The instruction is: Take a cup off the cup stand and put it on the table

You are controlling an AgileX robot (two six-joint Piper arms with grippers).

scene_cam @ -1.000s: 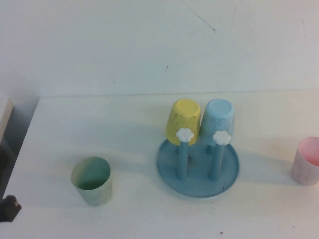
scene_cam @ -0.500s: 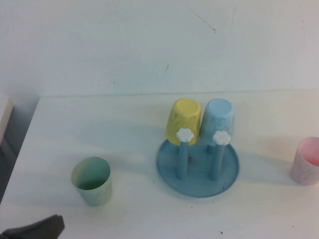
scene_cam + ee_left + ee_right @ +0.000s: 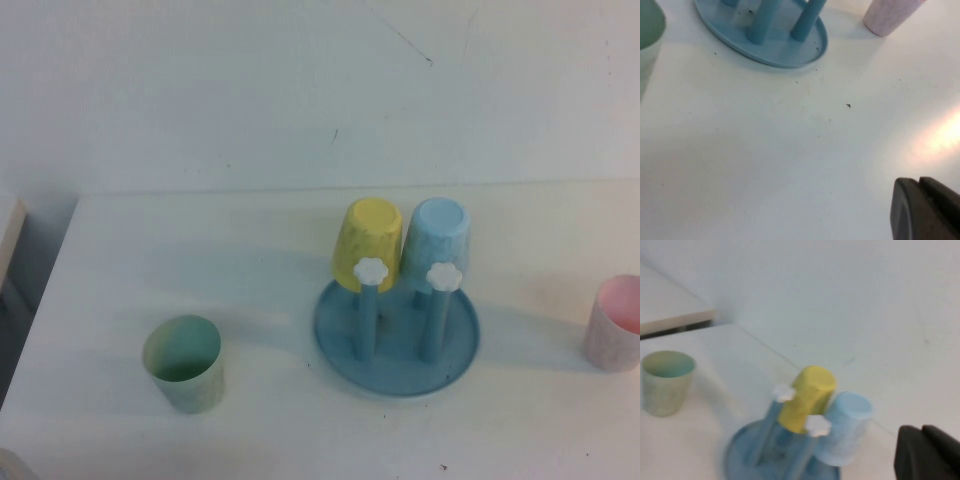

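Observation:
The pale pink cup (image 3: 615, 325) stands upright on the white table (image 3: 260, 280) at the far right edge, apart from the blue cup stand (image 3: 462, 345). It also shows in the left wrist view (image 3: 887, 17), beside the stand (image 3: 807, 50). A yellow cup (image 3: 368, 243) and a light blue cup (image 3: 437, 243) hang upside down on the stand's rear pegs; the two front pegs with white flower caps are bare. My left gripper (image 3: 920, 210) is shut and empty, low over the table in front of the stand. My right gripper (image 3: 922, 452) is shut and empty, off to the stand's side. Neither gripper shows in the high view.
A pale green cup (image 3: 184, 362) stands upright on the table at the front left, also in the right wrist view (image 3: 666, 382) and the left wrist view (image 3: 647, 35). A white wall rises behind the table. The table's left edge drops off at the far left.
The dark left gripper that showed at the bottom left corner of the high view has drawn back out of that view. The cups and the stand have not moved.

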